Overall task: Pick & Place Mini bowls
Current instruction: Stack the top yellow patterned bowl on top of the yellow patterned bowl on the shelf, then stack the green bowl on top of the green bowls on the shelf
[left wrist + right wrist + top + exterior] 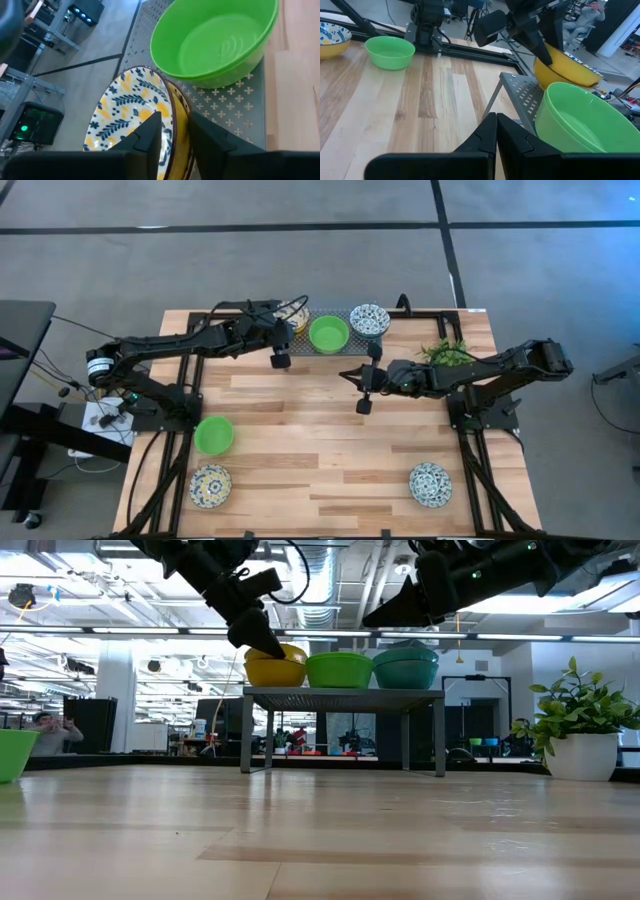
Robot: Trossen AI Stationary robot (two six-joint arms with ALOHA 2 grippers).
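Mini bowls sit on the grey perforated rack (348,348) at the table's far edge: two stacked yellow-toned ones with a blue leaf pattern (132,107), a plain green one (329,333) and two stacked white-and-blue patterned ones (370,319). My left gripper (175,127) is at one yellow bowl's rim, opening around it. My right gripper (496,125) is shut and empty. It hovers over the table (300,400) just in front of the rack. More bowls rest on their bases near the table's near edge: a green one (214,434), a yellow-and-blue one (210,485) and a blue patterned one (430,483). My left gripper is letting go of the yellow bowl's rim (172,102), with one finger (150,132) inside the bowl and the other (205,132) outside against its yellow wall. The fingers slant down from above. The bowl is tilted over the rack's left end; I cannot tell whether its base touches the rack.
A small potted plant (445,352) stands at the table's right, near the rack's right end. The wood between the rack and the near-edge bowls is bare. In the room beyond the table, a person (50,730) is visible in the low view.
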